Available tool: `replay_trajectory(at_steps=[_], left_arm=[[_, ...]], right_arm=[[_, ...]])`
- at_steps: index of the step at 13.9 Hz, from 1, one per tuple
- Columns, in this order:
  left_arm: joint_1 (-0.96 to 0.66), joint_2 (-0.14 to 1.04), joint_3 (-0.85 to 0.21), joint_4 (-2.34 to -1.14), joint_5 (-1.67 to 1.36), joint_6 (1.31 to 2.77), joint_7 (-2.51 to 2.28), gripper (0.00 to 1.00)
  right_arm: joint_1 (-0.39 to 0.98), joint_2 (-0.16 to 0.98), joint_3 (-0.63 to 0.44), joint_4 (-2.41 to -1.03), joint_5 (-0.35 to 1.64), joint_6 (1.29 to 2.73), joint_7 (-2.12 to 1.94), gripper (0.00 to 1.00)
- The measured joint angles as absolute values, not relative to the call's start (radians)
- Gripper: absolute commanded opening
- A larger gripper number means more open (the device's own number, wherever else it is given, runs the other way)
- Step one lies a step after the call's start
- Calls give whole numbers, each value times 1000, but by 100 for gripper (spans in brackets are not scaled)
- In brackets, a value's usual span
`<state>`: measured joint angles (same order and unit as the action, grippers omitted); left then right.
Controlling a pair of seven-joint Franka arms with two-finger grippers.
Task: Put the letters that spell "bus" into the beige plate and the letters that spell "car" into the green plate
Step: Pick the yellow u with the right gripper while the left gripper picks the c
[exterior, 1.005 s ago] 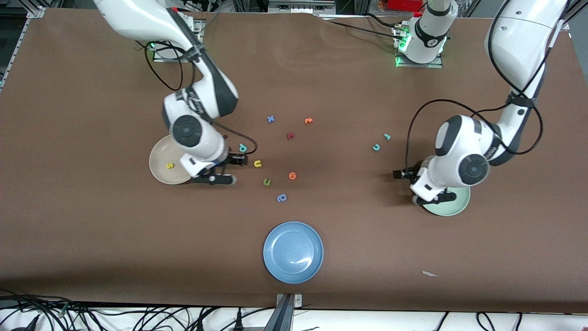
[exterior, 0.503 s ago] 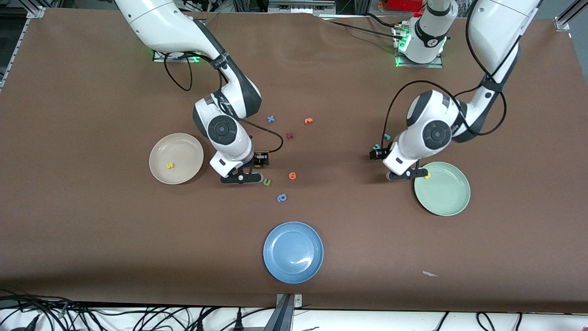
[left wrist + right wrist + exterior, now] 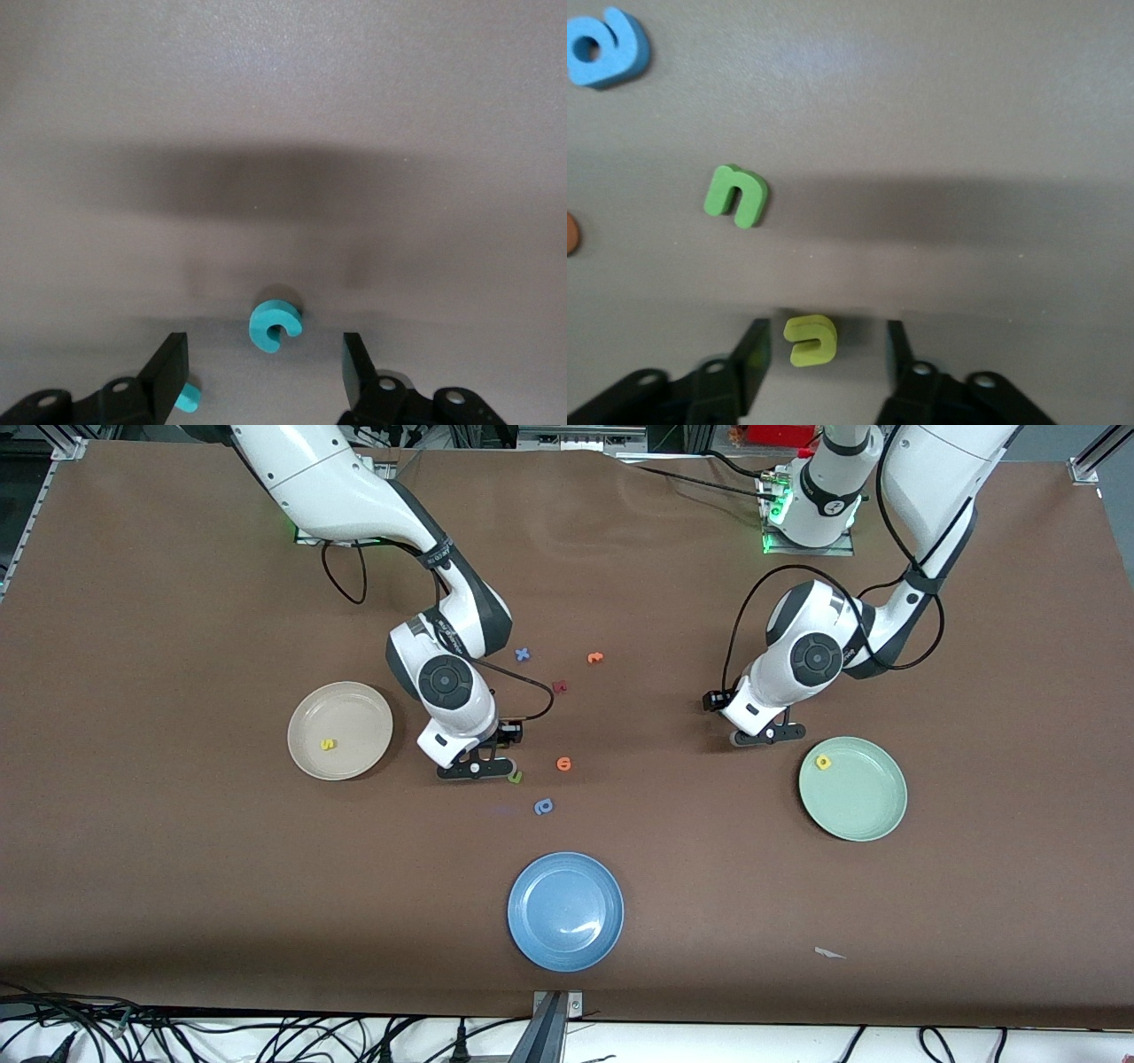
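Brown cloth-covered table (image 3: 177, 602), two white arms reaching in from their bases.

Three round plates, same size:
- plain cream-beige plate (image 3: 354, 713), toward the right arm's end
- pale sage-green plate (image 3: 864, 806), toward the left arm's end
- blue plate (image 3: 565, 911), btwn the two & nearest the front camera; nothing in it

Right gripper (image 3: 824, 345) is down low beside the beige plate, on its centre-of-table side. Jaws apart, nothing grasped. The small yellow foam u (image 3: 811, 340) lies on the table btwn the fingers (image 3: 751, 356), closer to one finger but w/ a gap on both sides.

Left gripper (image 3: 264, 354) is low over the table near the green plate, farther from the front camera than it. Jaws spread, no grip. The teal foam c (image 3: 275, 323) lies flat btwn the fingertips, touching neither. The tiny darker-teal r (image 3: 188, 398) is just inside one finger, partly hidden.

Letters already in plates: yellow s (image 3: 328, 744) in the beige one, yellow looped a (image 3: 823, 762) in the green one, near its rim.

Strays mid-table:
- green u (image 3: 735, 196), just beside the right gripper
- periwinkle-blue looped letter (image 3: 543, 807), nearer the camera
- orange round letter (image 3: 563, 763)
- dark red letter (image 3: 559, 687)
- blue x (image 3: 523, 654)
- second orange letter (image 3: 594, 658)
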<state>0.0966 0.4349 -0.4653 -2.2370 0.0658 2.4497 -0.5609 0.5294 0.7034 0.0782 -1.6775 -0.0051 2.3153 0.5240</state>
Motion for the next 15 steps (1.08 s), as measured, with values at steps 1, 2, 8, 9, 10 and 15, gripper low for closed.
replay_trajectory(at_steps=[1, 2, 8, 9, 10, 15], left_arm=[[97, 440, -465, -2238, 66, 2459, -569, 68], [97, 445, -465, -2238, 66, 2471, -585, 68], [96, 472, -465, -2238, 66, 2511, -629, 64], [96, 474, -465, -2238, 66, 2511, -631, 63], [96, 474, -465, -2238, 66, 2511, -632, 61], [97, 473, -464, -2238, 66, 2510, -638, 49]], right_arm=[[531, 707, 78, -1677, -5, 2317, 530, 52], [534, 710, 78, -1677, -5, 2322, 534, 52], [547, 717, 78, -1677, -5, 2334, 552, 39], [548, 718, 78, -1677, -5, 2334, 552, 38], [548, 720, 78, -1677, -5, 2334, 553, 33], [548, 721, 77, -1677, -17, 2336, 553, 12]])
